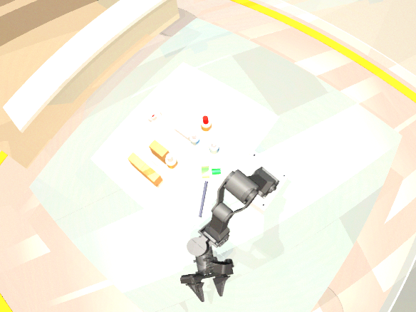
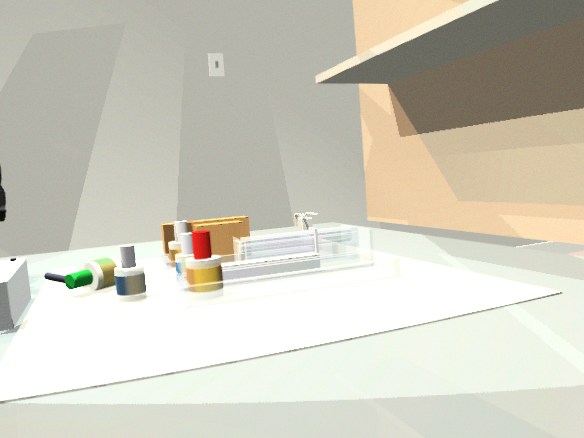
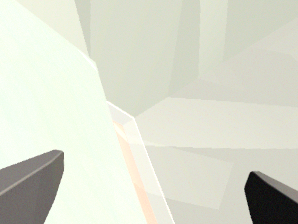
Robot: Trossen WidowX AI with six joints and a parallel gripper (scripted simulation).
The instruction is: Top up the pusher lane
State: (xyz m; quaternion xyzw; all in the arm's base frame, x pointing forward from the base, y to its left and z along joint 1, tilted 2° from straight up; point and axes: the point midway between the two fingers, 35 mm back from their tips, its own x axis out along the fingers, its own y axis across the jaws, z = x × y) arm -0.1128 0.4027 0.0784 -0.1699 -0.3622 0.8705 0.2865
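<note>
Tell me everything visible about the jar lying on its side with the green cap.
The toppled jar with the green cap is a short cylinder lying on its side on the white mat. Its body shows an olive-green band between white rims; the narrower bright green cylindrical cap points toward a thin dark blue rod just beyond it. Whether they touch cannot be told. From above it appears as pale green body and green cap near the arm's base. The grey open hand is far off, holding nothing.
</note>
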